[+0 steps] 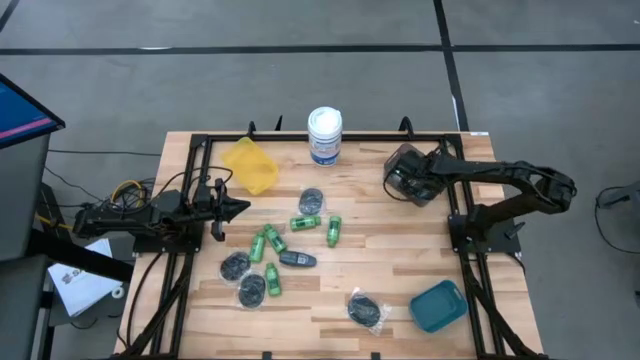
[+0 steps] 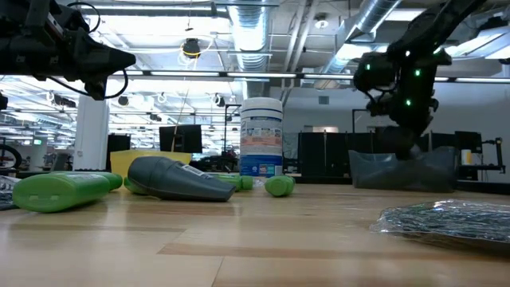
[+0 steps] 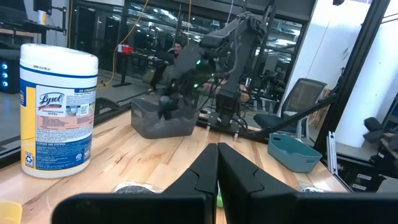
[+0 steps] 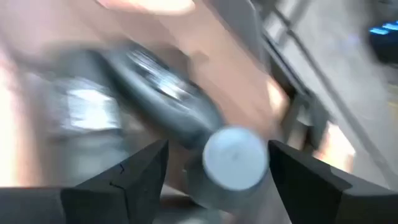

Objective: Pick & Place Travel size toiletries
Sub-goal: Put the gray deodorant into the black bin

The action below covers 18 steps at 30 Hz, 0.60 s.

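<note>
Five bright green mini bottles (image 1: 306,222) lie scattered mid-table, with one dark blue-grey oblong mini bottle (image 1: 297,259) among them and four flat round dark discs in shiny wrap (image 1: 236,265) around them. Another dark oblong bottle with a pale cap (image 4: 186,124) lies between the right gripper's (image 1: 408,178) spread fingers, over the dark grey plastic bin (image 1: 404,172) at the far right. Left gripper (image 1: 240,207), jaws together, hangs near the yellow bin (image 1: 251,165). White cylindrical tub (image 1: 324,135) stands at the far edge; teal bin (image 1: 438,306) near right.
</note>
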{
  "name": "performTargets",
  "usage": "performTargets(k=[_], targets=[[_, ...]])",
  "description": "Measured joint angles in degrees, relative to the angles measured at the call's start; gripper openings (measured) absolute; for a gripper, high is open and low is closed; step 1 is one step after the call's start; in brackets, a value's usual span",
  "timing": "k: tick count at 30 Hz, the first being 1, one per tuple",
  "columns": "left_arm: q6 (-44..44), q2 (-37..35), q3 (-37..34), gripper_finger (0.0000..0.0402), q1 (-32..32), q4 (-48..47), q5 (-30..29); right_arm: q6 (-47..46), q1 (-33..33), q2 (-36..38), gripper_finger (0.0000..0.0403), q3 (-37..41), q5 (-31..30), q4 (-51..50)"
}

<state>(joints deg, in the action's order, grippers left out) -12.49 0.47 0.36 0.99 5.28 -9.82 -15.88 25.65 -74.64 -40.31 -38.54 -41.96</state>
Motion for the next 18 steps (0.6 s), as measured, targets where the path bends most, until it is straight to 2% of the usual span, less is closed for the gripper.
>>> performTargets(k=[5,10,14,18], targets=[[0.0,0.0,0.0,0.0002,0.0,0.1,0.0,-0.7,-7.5,3.8,0.0266,-3.3,8.9,7.7],[0.0,0.0,0.0,0.0002,0.0,0.4,0.0,0.4,-18.3,5.0,0.0266,-5.9,13.5,21.3],[0.0,0.0,0.0,0.0002,0.0,0.4,0.0,2.8,-26.5,1.8,0.0266,-7.5,13.7,29.9],[0.0,0.0,0.0,0.0002,0.0,0.5,0.0,6.6,-32.9,-5.6,0.0266,-10.0,13.8,36.7]])
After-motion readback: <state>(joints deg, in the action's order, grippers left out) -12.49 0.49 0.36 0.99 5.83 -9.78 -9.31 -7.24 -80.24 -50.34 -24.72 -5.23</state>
